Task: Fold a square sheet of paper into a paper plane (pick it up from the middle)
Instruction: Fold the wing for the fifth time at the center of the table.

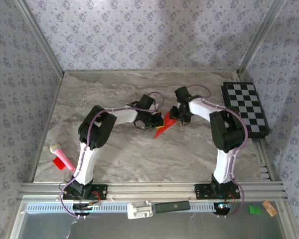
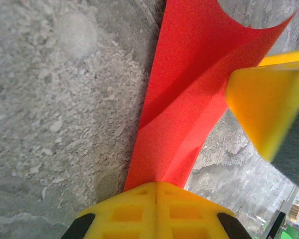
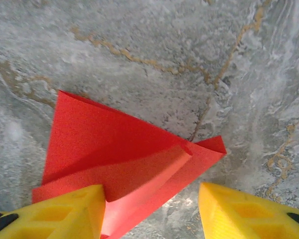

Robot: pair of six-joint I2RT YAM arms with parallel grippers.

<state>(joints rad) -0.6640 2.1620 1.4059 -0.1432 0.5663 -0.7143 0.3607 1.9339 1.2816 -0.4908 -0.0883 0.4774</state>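
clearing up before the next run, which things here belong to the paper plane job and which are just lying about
Job: folded red paper, left tool shut on it, right tool open.
Lying about: chequered board, pink toy microphone, small red scrap.

Bright red paper (image 3: 114,159), yellow fingers (image 3: 65,211), grey marbled counter (image 3: 164,50) veined tan, black-and-white chequered board (image 1: 245,107), pale lilac walls (image 1: 139,35) in a small floral print
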